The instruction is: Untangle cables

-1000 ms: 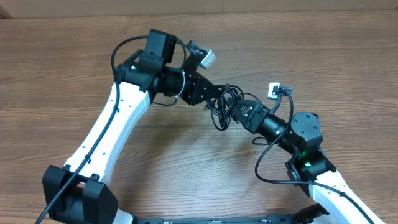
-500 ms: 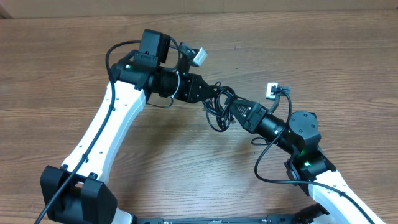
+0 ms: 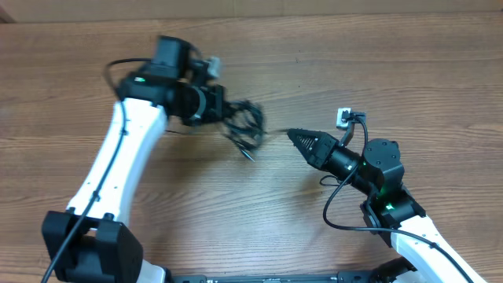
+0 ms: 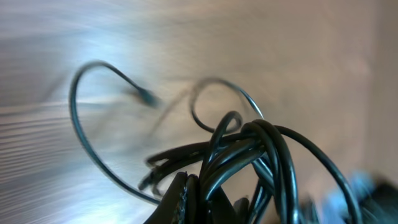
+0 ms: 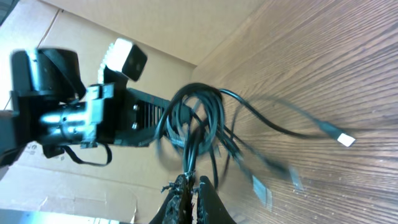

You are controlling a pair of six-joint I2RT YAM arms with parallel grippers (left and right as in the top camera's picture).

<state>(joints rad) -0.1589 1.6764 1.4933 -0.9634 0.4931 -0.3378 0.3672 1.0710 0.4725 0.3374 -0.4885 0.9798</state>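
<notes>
The cables (image 3: 245,126) are a bunch of thin black cords hanging from my left gripper (image 3: 226,115), which is shut on them left of the table's middle. In the left wrist view the looped cords (image 4: 249,149) fill the frame above the shut jaws (image 4: 199,202). My right gripper (image 3: 292,137) points left, a short gap from the bunch. In the right wrist view its jaws (image 5: 189,182) are closed on a thin strand that runs up to the bunch (image 5: 199,118). Loose ends with a silvery plug (image 5: 345,140) trail over the wood, blurred.
The wooden table (image 3: 236,212) spreads around both arms. A cardboard wall (image 3: 330,6) runs along the far edge. A small white-and-black camera (image 3: 344,116) on the right arm sits near its wrist.
My left arm has swung left with the cable bunch, pulling it away from my right gripper. The right gripper has stayed about where it was.
</notes>
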